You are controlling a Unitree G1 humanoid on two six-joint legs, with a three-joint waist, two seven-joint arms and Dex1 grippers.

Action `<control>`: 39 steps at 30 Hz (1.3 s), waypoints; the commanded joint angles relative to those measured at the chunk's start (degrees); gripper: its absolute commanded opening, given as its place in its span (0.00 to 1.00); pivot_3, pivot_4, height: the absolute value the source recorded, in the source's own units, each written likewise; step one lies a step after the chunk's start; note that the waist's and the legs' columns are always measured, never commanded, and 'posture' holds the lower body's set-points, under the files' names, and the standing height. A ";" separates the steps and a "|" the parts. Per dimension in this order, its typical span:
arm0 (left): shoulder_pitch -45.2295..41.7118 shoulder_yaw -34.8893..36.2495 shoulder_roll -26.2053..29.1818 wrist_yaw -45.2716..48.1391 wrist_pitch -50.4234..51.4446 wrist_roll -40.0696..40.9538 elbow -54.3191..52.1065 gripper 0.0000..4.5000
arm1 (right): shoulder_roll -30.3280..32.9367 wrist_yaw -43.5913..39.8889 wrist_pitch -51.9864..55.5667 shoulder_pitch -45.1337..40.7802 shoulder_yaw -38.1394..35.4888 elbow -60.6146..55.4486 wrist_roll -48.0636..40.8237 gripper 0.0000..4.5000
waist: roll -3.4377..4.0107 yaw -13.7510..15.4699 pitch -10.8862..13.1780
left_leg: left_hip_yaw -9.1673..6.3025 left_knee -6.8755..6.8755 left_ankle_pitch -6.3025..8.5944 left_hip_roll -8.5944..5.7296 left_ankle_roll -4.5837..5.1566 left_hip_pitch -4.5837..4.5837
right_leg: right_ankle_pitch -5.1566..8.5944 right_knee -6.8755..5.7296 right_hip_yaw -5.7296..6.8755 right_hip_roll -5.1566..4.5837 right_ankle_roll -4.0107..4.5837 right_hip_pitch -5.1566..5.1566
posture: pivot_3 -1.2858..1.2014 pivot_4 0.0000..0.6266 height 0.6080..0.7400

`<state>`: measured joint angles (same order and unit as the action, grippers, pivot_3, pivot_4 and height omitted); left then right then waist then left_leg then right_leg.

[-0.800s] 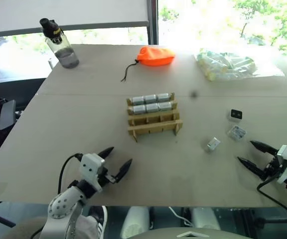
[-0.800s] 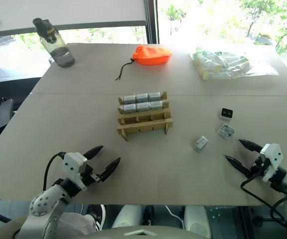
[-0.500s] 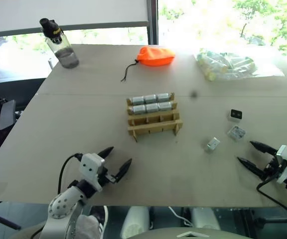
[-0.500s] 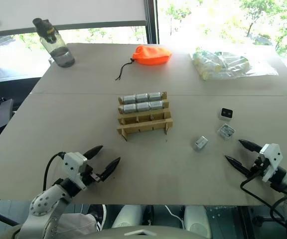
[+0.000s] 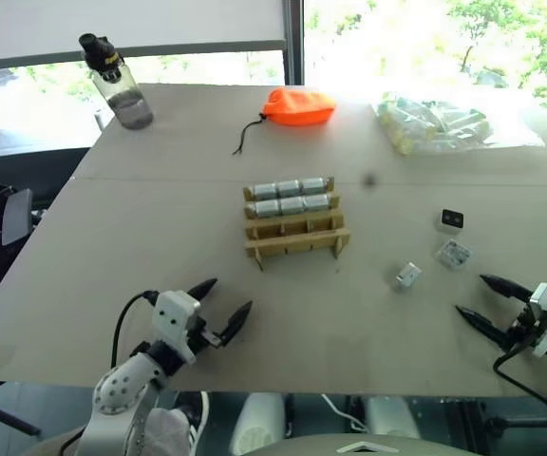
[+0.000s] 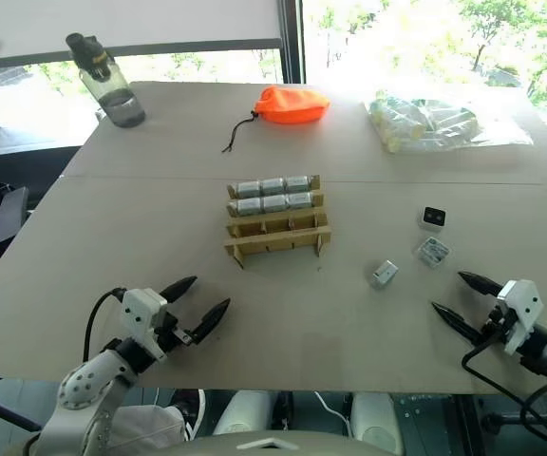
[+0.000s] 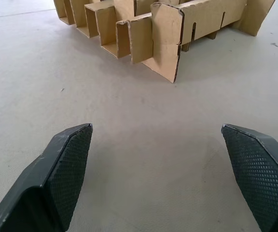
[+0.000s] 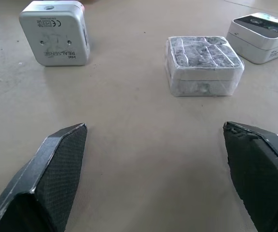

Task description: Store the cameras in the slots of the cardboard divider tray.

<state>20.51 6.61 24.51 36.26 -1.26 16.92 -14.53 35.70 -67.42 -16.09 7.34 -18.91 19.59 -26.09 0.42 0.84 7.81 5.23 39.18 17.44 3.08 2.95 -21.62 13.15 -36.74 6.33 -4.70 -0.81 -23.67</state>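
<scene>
Six small silver-grey boxy cameras (image 5: 290, 195) sit in one tan cardboard divider tray (image 5: 295, 237), three in each of its two rows nearest the table's far edge. Three more cameras lie loose toward the table's right edge: one black-faced (image 5: 451, 219), one wrapped in clear film (image 5: 452, 254), one plain silver (image 5: 406, 275). That makes nine cameras.

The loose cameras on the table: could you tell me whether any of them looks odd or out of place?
Three cameras lie loose beside the cardboard divider tray. One is sealed in clear plastic wrap, unlike the bare silver one and the black-faced one. All three lie at differing angles.
</scene>
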 commanded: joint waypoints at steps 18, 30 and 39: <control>3.97 10.58 18.22 26.86 5.41 18.82 -10.94 0.99 | 24.84 -11.40 25.80 -10.51 12.63 -26.35 2.50 1.00 | -0.56 -0.12 0.43 | -0.07 0.03 0.01 0.03 -0.03 -0.18 | 0.12 0.16 0.06 0.02 0.16 -0.13 | 0.52 0.24 0.89; 3.70 9.47 21.15 34.80 10.27 25.39 -16.12 0.99 | 22.28 -25.08 3.20 -36.89 32.58 -5.60 9.78 1.00 | -0.61 -0.20 0.72 | -0.02 0.04 -0.16 0.02 -0.33 -0.24 | 0.00 0.23 0.11 0.02 -0.03 -0.11 | 0.52 0.24 0.89; -0.05 6.47 22.70 37.54 10.36 21.78 -14.18 0.99 | 19.43 -25.08 -3.91 -49.18 46.14 0.20 10.69 1.00 | -0.52 -0.05 0.83 | 0.04 0.07 -0.16 0.03 -0.34 -0.19 | 0.00 0.19 0.08 0.02 -0.02 -0.11 | 0.52 0.24 0.89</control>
<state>20.84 13.08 46.82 73.15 9.64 39.32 -28.81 54.82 -89.10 -17.17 -40.10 26.07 18.73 -15.66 -0.10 0.79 8.64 5.25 39.26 17.28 3.11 2.61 -21.84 13.15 -36.55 6.43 -4.68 -0.84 -23.79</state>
